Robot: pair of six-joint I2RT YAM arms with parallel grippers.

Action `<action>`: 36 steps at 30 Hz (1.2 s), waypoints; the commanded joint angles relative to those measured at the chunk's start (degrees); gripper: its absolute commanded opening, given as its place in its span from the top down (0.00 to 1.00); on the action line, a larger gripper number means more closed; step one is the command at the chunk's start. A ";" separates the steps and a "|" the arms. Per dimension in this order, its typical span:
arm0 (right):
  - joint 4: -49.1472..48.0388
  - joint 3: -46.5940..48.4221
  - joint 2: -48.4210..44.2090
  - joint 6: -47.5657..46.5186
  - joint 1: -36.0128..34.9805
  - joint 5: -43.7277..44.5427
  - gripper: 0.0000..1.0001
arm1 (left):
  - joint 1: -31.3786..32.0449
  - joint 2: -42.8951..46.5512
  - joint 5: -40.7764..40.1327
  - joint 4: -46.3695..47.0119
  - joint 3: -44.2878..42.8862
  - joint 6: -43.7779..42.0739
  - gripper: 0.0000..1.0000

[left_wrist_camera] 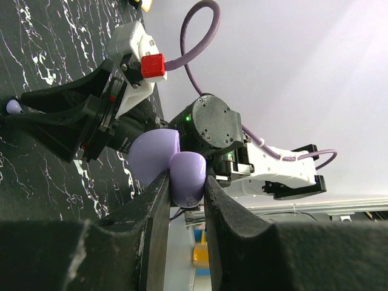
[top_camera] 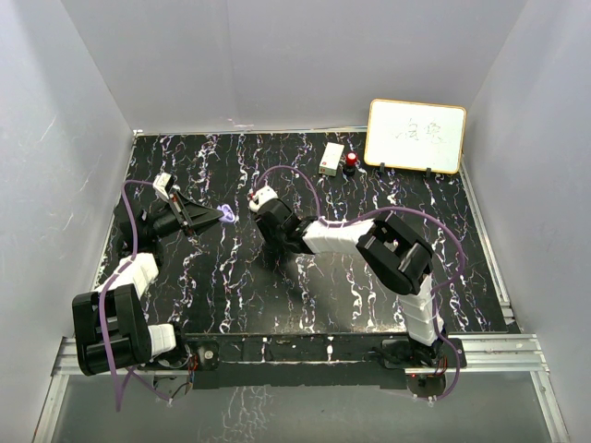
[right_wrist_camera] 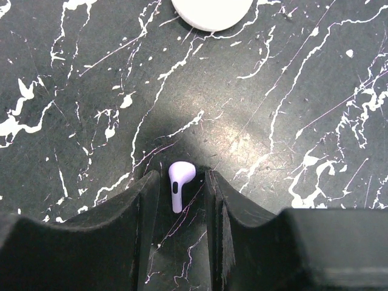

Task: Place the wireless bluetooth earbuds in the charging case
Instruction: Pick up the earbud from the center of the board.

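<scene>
The right gripper (right_wrist_camera: 182,176) has its two black fingers a little way apart, with one tiny earbud (right_wrist_camera: 180,182) in the gap. The earbud is pale purple with a small dark spot. Its round head points away from the gripper and its short stem points back between the fingers. There is a thin bit of space on each side of it, so the fingers are around it but not squeezing it. It lies on the black table (right_wrist_camera: 73,91), which has white squiggly lines all over it. A little farther out, straight ahead of the fingers, is a white round case (right_wrist_camera: 212,12). Only part of it shows at the top edge of the right wrist view. The left gripper (left_wrist_camera: 186,179) has its fingers close together, pinching a purple case (left_wrist_camera: 151,159). The case is open like a shell, and one round half is squeezed between the two fingers. In the top view the left gripper points sideways toward the right gripper, and the two are near each other but apart. The purple case sits at the tip of the left gripper, between the two arms. Far away, at the back of the table, stand a white box (top_camera: 331,158), a red knob (top_camera: 351,161) just beside it, and a whiteboard (top_camera: 416,136) with a yellow edge.
</scene>
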State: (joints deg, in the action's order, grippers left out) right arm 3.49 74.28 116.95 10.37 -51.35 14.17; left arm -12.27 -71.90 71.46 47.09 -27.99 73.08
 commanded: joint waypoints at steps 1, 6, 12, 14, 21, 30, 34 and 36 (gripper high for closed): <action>5.13 1.16 2.26 -1.20 0.23 -2.11 0.66 | -0.47 1.99 1.50 0.02 -0.35 0.05 1.00; 4.44 1.68 2.86 -1.13 0.80 -3.02 0.66 | -0.56 1.99 1.58 -0.05 -0.44 0.13 1.00; 4.12 2.59 3.80 -0.92 1.57 -5.02 0.66 | -0.73 2.11 1.67 -0.24 -0.64 0.13 1.00; 4.07 2.78 3.99 -0.84 1.69 -5.32 0.66 | -0.82 2.03 1.77 -0.27 -0.75 0.18 1.00; 4.54 2.04 3.14 -0.62 1.97 -5.55 0.67 | -0.91 1.86 1.75 -0.16 -0.75 0.13 1.00; 5.08 1.24 2.50 -0.37 2.70 -6.52 0.70 | -0.91 1.88 1.68 -0.12 -0.58 0.13 1.00; 5.36 1.37 2.50 -0.27 3.00 -7.01 0.72 | -0.96 1.93 1.68 -0.18 -0.45 0.06 1.00; 5.47 1.33 2.43 -0.26 3.10 -7.18 0.74 | -0.96 1.81 1.72 -0.18 -0.37 0.05 1.00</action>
State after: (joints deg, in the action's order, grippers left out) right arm 4.38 76.69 118.39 9.93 -48.84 8.64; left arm -12.69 -71.90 71.88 47.07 -27.99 73.06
